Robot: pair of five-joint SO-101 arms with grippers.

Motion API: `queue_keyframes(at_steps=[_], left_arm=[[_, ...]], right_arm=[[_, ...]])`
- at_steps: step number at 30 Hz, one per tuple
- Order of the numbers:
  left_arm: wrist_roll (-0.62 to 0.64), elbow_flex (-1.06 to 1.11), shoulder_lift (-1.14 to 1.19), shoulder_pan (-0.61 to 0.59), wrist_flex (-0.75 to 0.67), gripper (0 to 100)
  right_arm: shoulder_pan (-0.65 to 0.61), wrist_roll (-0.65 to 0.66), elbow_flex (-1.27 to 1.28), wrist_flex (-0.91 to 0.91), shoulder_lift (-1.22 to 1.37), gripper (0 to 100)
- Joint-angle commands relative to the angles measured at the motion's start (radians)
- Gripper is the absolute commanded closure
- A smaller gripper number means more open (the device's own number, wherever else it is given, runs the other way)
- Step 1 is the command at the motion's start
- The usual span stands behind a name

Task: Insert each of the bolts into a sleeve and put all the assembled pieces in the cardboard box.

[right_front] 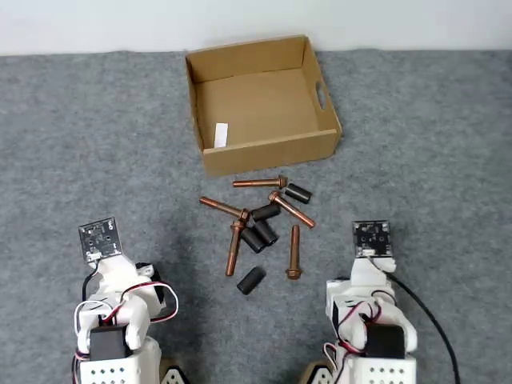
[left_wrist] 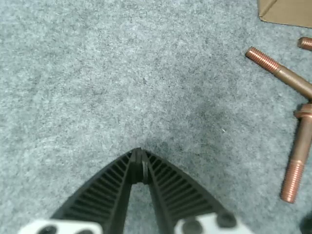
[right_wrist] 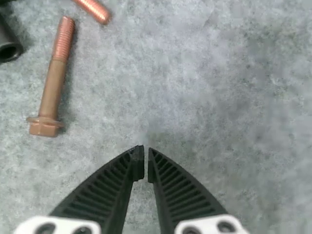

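Right now your bolts (right_front: 235,246) and black sleeves (right_front: 250,280) lie loose and scattered on the grey carpet (right_front: 96,144), just beside the cardboard box (right_front: 268,154) on its arm-facing side, all outside it. Your left gripper (left_wrist: 138,163) hangs over bare carpet, farther from the box than the scatter, its fingers pressed together. Your right gripper (right_wrist: 146,165) is closed too, equally far from the box.

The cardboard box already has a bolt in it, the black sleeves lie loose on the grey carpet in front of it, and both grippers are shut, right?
No bolt is in the cardboard box: in the high view all the copper bolts lie on the grey carpet among the black sleeves. The left gripper and right gripper are shut.
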Motion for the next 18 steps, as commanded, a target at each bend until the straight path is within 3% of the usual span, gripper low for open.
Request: queue_keyframes(at_steps=[1, 5, 14, 18], left_arm=[[0.002, -0.016, -0.011, -0.002, 0.005, 99], [0.002, -0.016, -0.011, -0.002, 0.005, 99], [0.002, -0.016, -0.011, -0.002, 0.005, 99], [0.002, -0.016, -0.011, -0.002, 0.005, 99]], right_arm=[[-0.005, 0.012, -0.186, 0.021, 0.019, 99.1], [-0.061, 0.049, -0.35, 0.012, 0.16, 99.1], [-0.084, 0.055, -0.775, -0.091, 0.857, 99.1], [-0.084, 0.203, -0.936, -0.174, 1.121, 99.1]])
